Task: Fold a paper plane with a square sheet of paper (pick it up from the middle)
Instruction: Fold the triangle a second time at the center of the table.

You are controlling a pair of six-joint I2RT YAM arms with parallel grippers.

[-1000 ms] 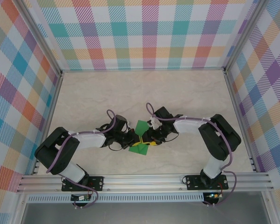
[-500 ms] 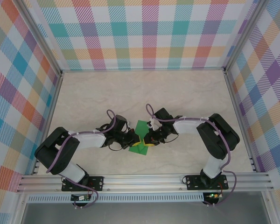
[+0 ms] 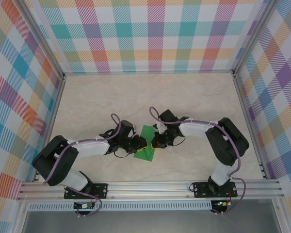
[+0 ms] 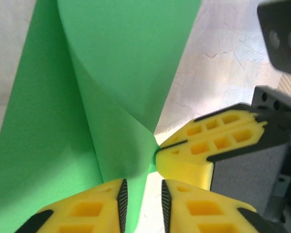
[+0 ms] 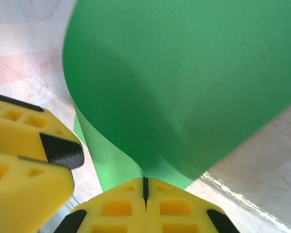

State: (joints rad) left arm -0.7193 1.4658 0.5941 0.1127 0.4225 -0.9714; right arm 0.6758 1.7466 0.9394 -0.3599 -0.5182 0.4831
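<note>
The square sheet of paper (image 3: 147, 132) is bright green, folded and curled, and lies between the two grippers at mid table. In the right wrist view my right gripper (image 5: 145, 187) is shut on the lower fold of the paper (image 5: 184, 73). Seen from above, the right gripper (image 3: 153, 143) sits at the sheet's right edge. My left gripper (image 3: 141, 143) is at the sheet's left edge. In the left wrist view the left gripper (image 4: 141, 204) stands slightly open. An edge of the paper (image 4: 111, 73) hangs between its pads, close to the left pad. The right gripper's yellow fingers (image 4: 203, 150) pinch the paper just beyond.
The marble tabletop (image 3: 136, 97) stretches free behind the arms. Plaid walls (image 3: 150, 34) close the back and both sides. An aluminium rail (image 3: 150, 187) runs along the near edge by the arm bases.
The right gripper has closed on the paper. The left gripper has opened from shut. Both grippers and the paper have stayed in place.
</note>
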